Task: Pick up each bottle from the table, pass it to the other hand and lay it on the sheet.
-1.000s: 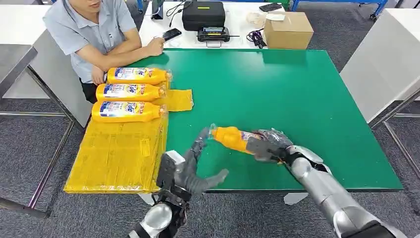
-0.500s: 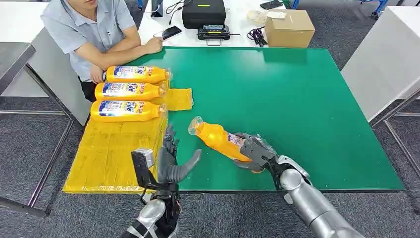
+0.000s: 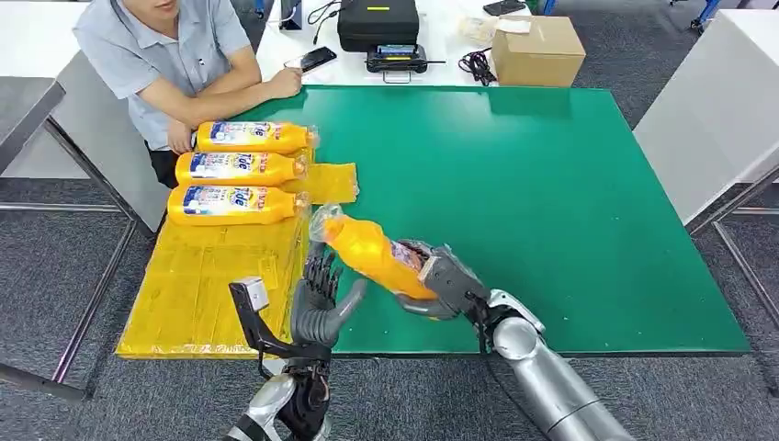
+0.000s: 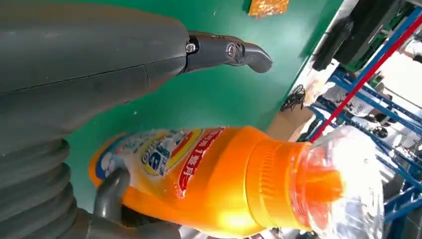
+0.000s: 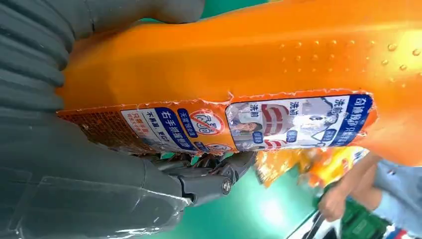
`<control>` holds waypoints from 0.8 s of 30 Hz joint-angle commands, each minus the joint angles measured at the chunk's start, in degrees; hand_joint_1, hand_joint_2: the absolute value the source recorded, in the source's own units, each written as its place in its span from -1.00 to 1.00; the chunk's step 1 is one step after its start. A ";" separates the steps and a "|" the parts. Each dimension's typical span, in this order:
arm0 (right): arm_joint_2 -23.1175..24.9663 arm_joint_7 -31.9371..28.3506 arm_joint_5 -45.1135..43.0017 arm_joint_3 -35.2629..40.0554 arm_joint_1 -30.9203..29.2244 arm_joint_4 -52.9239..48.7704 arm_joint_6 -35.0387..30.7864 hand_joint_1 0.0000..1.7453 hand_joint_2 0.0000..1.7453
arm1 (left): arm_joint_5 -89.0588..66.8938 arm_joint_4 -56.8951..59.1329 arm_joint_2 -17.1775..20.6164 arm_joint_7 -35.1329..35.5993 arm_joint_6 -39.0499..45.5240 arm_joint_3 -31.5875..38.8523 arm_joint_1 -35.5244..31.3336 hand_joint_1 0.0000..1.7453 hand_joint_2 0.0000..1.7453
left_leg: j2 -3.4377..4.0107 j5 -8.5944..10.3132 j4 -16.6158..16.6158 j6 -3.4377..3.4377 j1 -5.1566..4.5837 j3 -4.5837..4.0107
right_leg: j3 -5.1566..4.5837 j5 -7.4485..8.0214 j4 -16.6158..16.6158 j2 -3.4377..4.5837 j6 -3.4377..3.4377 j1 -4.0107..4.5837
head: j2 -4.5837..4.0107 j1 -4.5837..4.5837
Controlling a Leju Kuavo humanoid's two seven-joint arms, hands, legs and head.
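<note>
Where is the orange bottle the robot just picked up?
The orange bottle is held in the right hand above the green table's near edge, its cap toward the open left hand.

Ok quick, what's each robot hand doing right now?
Left hand: open, holding nothing, fingers spread beside the bottle.
Right hand: holding the bottle.

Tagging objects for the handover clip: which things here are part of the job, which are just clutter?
Job:
- orange bottle gripped by right hand
- left hand, fingers spread, beside it
- yellow sheet
- three laid bottles
- green table

Clutter:
- cardboard box
- black case
- phone
- seated person
</note>
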 commanded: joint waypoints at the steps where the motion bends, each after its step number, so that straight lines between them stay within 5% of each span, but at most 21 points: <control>1: 0.61 -0.23 -1.47 3.93 -3.85 3.65 1.28 1.00 1.00 | 1.43 -0.63 3.23 0.48 -5.97 -2.35 -0.91 -1.00 1.00 | 0.22 -0.14 0.01 -0.14 0.05 0.27 | 0.20 -0.09 0.02 0.18 -0.17 0.07 | 0.00 0.00; 24: 3.57 -1.16 -2.98 8.46 -7.57 8.77 4.10 1.00 1.00 | 1.66 2.54 0.26 3.03 -8.41 -1.11 -2.91 -1.00 1.00 | 0.19 -0.11 0.00 -0.12 0.05 0.22 | 0.16 -0.06 0.00 0.14 -0.14 0.06 | 0.00 0.00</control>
